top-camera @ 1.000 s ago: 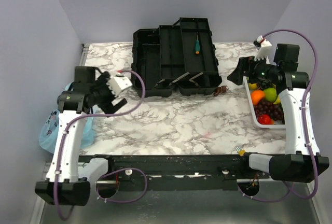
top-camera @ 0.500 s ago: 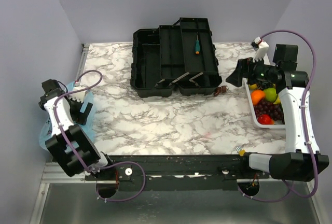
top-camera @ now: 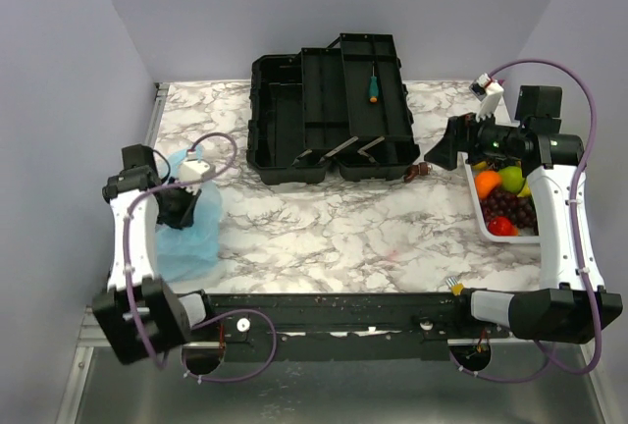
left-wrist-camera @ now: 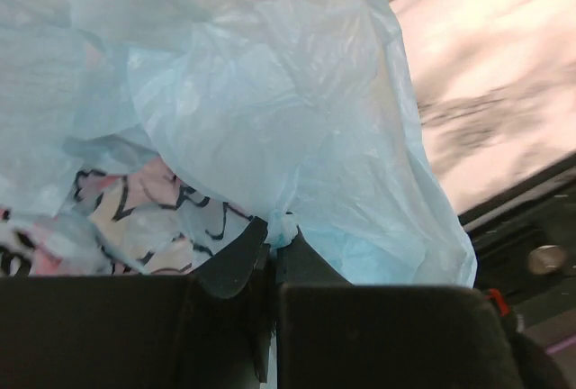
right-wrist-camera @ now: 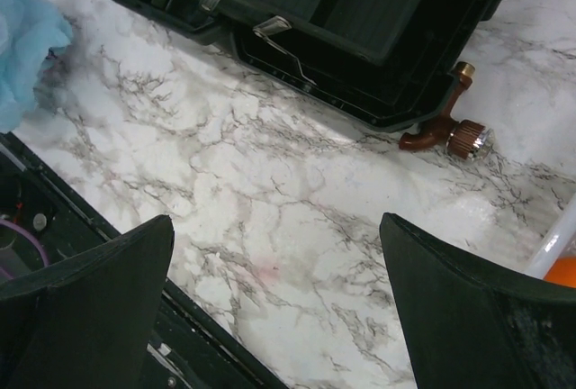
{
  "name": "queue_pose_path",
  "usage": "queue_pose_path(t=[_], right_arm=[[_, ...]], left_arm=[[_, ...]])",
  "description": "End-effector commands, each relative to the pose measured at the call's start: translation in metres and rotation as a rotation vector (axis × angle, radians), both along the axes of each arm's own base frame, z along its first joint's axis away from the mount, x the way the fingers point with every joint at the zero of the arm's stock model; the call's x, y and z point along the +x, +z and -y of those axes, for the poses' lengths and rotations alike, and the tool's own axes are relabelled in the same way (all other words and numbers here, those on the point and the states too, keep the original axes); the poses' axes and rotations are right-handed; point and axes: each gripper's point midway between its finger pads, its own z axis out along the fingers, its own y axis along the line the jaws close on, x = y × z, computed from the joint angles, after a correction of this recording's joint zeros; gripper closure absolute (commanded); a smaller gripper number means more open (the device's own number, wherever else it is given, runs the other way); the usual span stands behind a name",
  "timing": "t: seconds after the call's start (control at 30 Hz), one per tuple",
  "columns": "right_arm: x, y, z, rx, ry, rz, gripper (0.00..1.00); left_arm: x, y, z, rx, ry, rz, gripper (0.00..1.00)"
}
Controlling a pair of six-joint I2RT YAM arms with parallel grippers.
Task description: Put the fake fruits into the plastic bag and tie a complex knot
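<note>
The light-blue plastic bag [top-camera: 189,231] with its pink and dark print [left-wrist-camera: 144,200] lies crumpled on the marble table's near left. My left gripper [top-camera: 180,211] sits on top of it, jaws shut on a pinched fold of the bag [left-wrist-camera: 275,230]. The fake fruits lie in a white basket [top-camera: 478,210] at the right: an orange [top-camera: 488,183], a green one [top-camera: 511,179], purple grapes [top-camera: 510,206] and a red one [top-camera: 501,226]. My right gripper [top-camera: 440,152] hovers left of that basket, open and empty [right-wrist-camera: 279,258]. The knot is out of view.
An open black toolbox [top-camera: 334,110] stands at the back centre, with a green-handled screwdriver [top-camera: 373,85] in its tray. A small brass tap [right-wrist-camera: 447,132] lies by the toolbox's front right corner. The black front rail [top-camera: 334,308] runs along the near edge.
My left arm swung from above the table to the left edge. Its jaws closed on the bag and drew it onto the tabletop. The right arm barely moved.
</note>
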Motion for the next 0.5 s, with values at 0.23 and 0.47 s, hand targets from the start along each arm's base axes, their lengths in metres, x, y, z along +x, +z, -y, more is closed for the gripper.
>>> queue_pose_path(t=[0.23,0.47], right_arm=[[-0.027,0.020,-0.037,0.112,0.200,-0.003,0.00],[-0.072,0.042,-0.114,0.185,0.446,0.059,0.00]], left_arm=[[-0.059,0.202,0.210,-0.622,-0.533,0.416,1.00],[-0.085,0.269,0.265,-0.884,-0.779,0.509,1.00]])
